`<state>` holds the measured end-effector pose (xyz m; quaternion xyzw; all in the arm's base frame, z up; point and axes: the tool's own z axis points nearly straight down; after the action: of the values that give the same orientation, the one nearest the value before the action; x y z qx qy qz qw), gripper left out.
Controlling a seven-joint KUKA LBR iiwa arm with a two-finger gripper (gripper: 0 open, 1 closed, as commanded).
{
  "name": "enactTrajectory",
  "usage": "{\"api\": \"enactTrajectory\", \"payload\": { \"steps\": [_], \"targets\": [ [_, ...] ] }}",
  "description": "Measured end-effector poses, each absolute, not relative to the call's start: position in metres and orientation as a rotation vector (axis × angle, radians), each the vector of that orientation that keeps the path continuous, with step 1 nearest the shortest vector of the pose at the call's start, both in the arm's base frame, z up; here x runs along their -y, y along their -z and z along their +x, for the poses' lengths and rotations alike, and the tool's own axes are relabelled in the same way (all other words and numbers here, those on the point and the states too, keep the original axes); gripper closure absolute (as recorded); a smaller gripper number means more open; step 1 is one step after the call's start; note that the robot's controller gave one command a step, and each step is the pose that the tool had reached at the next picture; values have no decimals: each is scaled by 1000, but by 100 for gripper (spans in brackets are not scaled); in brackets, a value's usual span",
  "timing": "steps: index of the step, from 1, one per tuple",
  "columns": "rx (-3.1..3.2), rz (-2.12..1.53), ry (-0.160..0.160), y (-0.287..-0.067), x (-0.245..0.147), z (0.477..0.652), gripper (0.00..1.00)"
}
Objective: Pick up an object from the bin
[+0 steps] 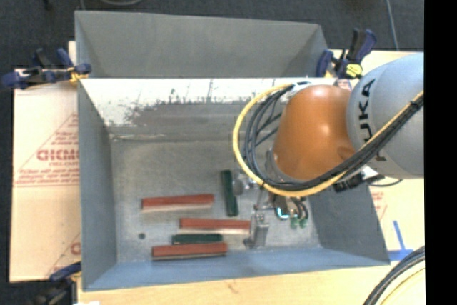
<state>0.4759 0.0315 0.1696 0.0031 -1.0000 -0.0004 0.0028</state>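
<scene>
My gripper [258, 232] hangs low over the bin's floor at the front right, under the arm's orange cover. Its tip is at the right end of a red-brown bar [214, 224] that lies flat, running left to right. Whether they touch I cannot tell. Just left of the gripper, a dark green bar [228, 192] lies pointing towards the back wall. No thing shows held in the gripper.
More bars lie to the left on the bin's floor: a red-brown one [177, 203] further back, a short dark green one [196, 239], and a red-brown one [189, 251] close to the front wall. The arm covers the bin's right side.
</scene>
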Motion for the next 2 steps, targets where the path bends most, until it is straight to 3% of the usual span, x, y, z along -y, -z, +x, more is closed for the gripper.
{"api": "enactTrajectory", "payload": {
  "steps": [1, 2],
  "targets": [
    [3138, 161, -2, -68, -52, 507, 0],
    [3148, 27, -3, -71, 7, 542, 0]
  ]
}}
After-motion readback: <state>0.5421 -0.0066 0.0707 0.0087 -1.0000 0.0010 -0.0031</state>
